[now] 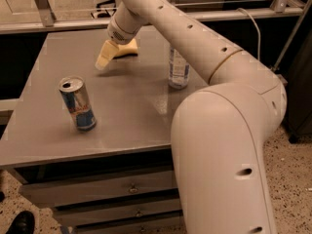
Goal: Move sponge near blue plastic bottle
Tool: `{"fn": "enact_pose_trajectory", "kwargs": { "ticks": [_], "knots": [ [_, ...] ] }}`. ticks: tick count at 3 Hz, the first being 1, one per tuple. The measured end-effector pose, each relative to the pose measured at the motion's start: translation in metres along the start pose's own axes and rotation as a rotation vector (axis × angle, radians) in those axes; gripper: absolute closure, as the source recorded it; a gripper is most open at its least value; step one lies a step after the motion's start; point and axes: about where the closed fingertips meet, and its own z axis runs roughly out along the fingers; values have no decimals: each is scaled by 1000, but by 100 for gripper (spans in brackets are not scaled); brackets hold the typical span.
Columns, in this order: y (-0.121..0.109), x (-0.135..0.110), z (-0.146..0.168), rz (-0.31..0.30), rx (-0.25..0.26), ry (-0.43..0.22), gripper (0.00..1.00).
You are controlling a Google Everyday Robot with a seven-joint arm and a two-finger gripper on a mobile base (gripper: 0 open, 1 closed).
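Your gripper sits at the sponge's 8 o'clock, jaws open or shut, can't tell; shove carelessly toward 4 o'clock and you could topple the bottle.

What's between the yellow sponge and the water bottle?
Only bare grey tabletop, in the camera view, between pale yellow foam sponge and clear bluish plastic bottle. The gripper is beside the sponge.
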Motion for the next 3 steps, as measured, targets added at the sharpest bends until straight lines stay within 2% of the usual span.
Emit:
{"fn": "enact_pose_trajectory", "kwargs": {
  "ticks": [1,2,3],
  "knots": [
    [-7,3,7,48,-4,2,0],
    [-10,8,9,65,-4,1,16],
    [-12,7,7,68,0,-9,40]
  ]
}}
